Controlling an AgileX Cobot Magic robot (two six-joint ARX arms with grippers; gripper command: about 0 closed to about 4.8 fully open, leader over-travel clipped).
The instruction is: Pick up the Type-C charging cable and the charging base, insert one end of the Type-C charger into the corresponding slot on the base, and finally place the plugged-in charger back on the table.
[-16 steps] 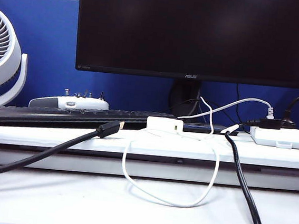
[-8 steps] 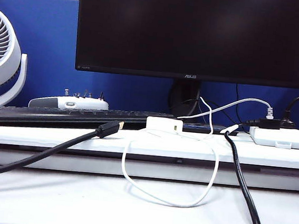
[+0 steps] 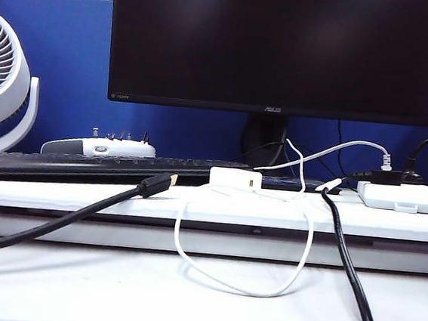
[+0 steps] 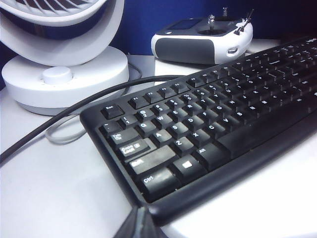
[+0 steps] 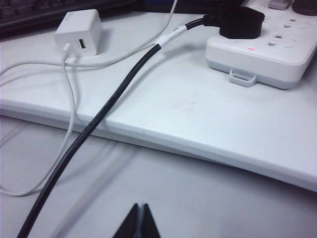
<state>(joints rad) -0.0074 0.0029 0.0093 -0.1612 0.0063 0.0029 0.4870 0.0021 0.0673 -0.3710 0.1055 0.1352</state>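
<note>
White charging base (image 5: 78, 32) far beyond shut right tool (image 5: 138, 221)

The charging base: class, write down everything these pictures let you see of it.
The charging base is a small white block with rounded edges, plastic by its look, standing on the raised ledge of the table in front of the keyboard. Its near face shows a green port. The Type-C charging cable is plugged into that face beside the green port and hangs off the ledge in a loop. Both grippers, left and right, are shut, away from it.
</note>
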